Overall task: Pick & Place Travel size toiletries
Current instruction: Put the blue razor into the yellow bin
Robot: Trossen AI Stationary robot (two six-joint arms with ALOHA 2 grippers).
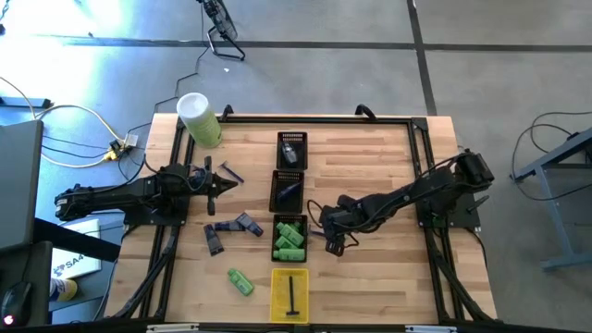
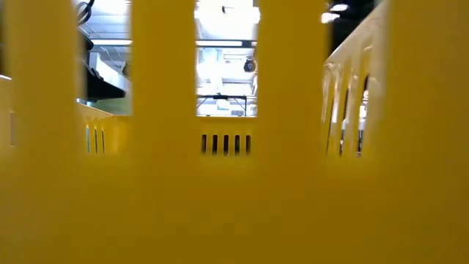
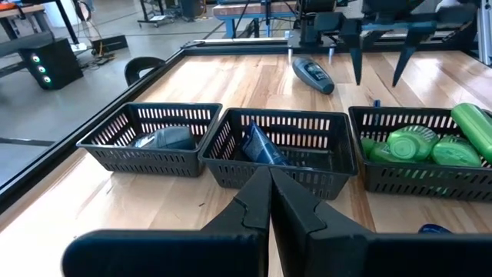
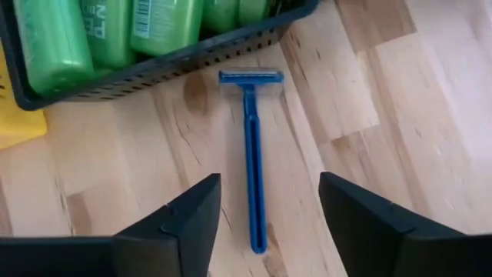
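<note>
Left gripper (image 1: 225, 180) clenched on nothing, poised over bare wood left of the row of baskets. Just below it, a cluster of dull purple-grey tubes (image 1: 231, 228) loose on the wooden table (image 1: 370, 148); nearer the front edge, one stray bright green bottle (image 1: 241, 282). Down the centre: black slotted basket (image 1: 292, 148) with a grey oval piece, second black basket (image 1: 287, 190) with a blue item, third black basket (image 1: 289, 239) packed with green bottles, then yellow plastic tray (image 1: 289, 294) with a thin dark stick. Right gripper (image 4: 269, 201) released, fingers spread either side of a blue plastic razor (image 4: 252, 154) flat on the wood, head just beside the green-bottle basket.
</note>
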